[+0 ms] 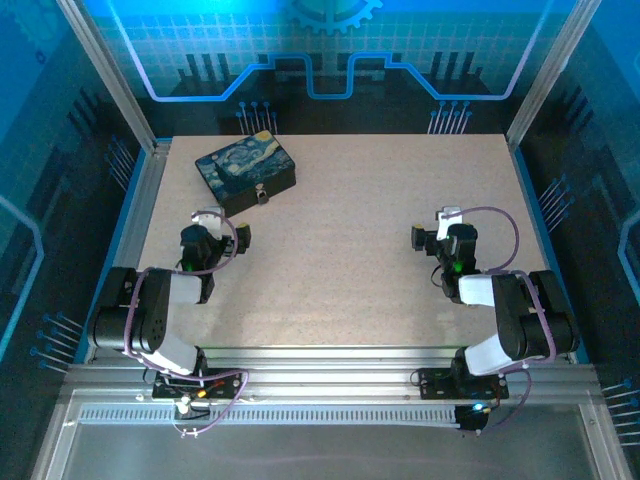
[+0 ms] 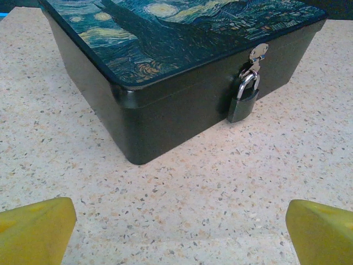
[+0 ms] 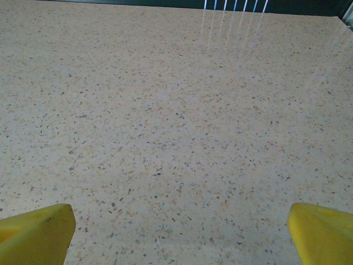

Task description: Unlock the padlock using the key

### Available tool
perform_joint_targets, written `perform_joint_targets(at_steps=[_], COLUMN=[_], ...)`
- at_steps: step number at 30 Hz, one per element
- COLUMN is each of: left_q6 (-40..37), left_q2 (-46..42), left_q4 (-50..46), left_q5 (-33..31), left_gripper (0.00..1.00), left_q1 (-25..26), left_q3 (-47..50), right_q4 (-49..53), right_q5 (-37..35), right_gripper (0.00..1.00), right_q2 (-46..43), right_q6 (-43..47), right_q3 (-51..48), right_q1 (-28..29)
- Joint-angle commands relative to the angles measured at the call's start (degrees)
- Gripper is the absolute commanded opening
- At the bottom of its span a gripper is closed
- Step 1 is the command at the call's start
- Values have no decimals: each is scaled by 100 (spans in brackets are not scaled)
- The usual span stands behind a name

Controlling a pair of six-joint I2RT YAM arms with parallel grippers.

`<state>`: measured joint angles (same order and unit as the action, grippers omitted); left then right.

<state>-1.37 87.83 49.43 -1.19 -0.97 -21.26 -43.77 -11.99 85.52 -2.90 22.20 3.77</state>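
Left fingers (image 2: 34, 231) and right fingers (image 3: 34, 232) stood wide apart, holding nothing. On the counter (image 1: 350, 260), the painted box (image 2: 165, 83) might have skidded if nudged. The padlock (image 2: 243, 100), hanging from the hasp on its front, might have swung away from the key.

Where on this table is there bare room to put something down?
The wide middle between the left gripper and right gripper is bare, as is the far right of the table. Crowded: the far left, where the box with its padlock sits.
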Motion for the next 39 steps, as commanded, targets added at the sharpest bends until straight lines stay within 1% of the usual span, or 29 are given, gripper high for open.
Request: perform_joint_targets(at_steps=[1, 2, 4, 5, 7, 8, 9, 10, 11, 13, 14, 16, 19, 23, 25, 29, 30, 32, 36, 39], left_q6=[145, 161, 264, 351, 538, 613, 650, 642, 622, 764, 883, 1070, 1449, 2012, 2186, 2360, 2402, 2448, 2449, 2395], left_q2=[59, 59, -100, -285, -591, -732, -838, -935, -1056, -1246, -1300, -1252, -903, -116, 338, 1190, 1373, 1671, 2299, 2652], left_q4=[149, 161, -191, -667, -1583, -1896, -2054, -2117, -2182, -2315, -2580, -3530, -4750, -6071, -6520, -6969, -6987, -7012, -7213, -7226], left_q5=[169, 189, 84, -108, -484, -531, -546, -547, -576, -791, -896, -1059, -1347, -1223, -1075, -971, -895, -846, -697, -518], left_gripper=[99, 99, 99, 99, 99, 99, 99, 99, 99, 99, 99, 99, 99, 99, 99, 98, 97, 95, 93, 92], left_q1=[-17, -32, -87, -103, -156, -198, -224, -228, -228, -238, -244, -246, -253, -321, -342, -391, -433, -480, -568, -601], left_q3=[-125, -123, -244, -402, -753, -893, -985, -1018, -1045, -1134, -1297, -1867, -2768, -4142, -4754, -5740, -5910, -6191, -6826, -7104], right_q4=[-193, -193, -110, 186, 186, 205, 552, 1069, 1675, 2308, 2548, 3162, 4001, 4599, 4828, 5084, 5105, 5154, 5174, 5209], right_q5=[-111, -111, -195, -211, -170, -242, -458, -528, -525, -413, -329, -131, -18, 122, 206, 203, 240, 247, 190, 208], right_gripper=[100, 100, 100, 100, 100, 100, 99, 99, 97, 95, 94, 92, 91, 88, 86, 80, 78, 77, 75, 74], right_q2=[53, 57, -6, -129, -182, -228, -363, -503, -625, -771, -839, -944, -1044, -1118, -1107, -1082, -1085, -1086, -1050, -961], right_q6=[68, 69, 48, -2, 62, 91, 42, -55, -166, -207, -245, -396, -600, -792, -863, -1014, -1048, -1122, -1242, -1248], right_q3=[118, 118, 178, 246, 228, 243, 383, 603, 852, 1164, 1287, 1534, 1868, 2121, 2246, 2395, 2396, 2403, 2394, 2432], right_q1=[72, 72, 83, 72, 94, 133, 172, 147, 79, 30, 32, 58, 209, 607, 857, 1412, 1522, 1724, 2006, 2133])
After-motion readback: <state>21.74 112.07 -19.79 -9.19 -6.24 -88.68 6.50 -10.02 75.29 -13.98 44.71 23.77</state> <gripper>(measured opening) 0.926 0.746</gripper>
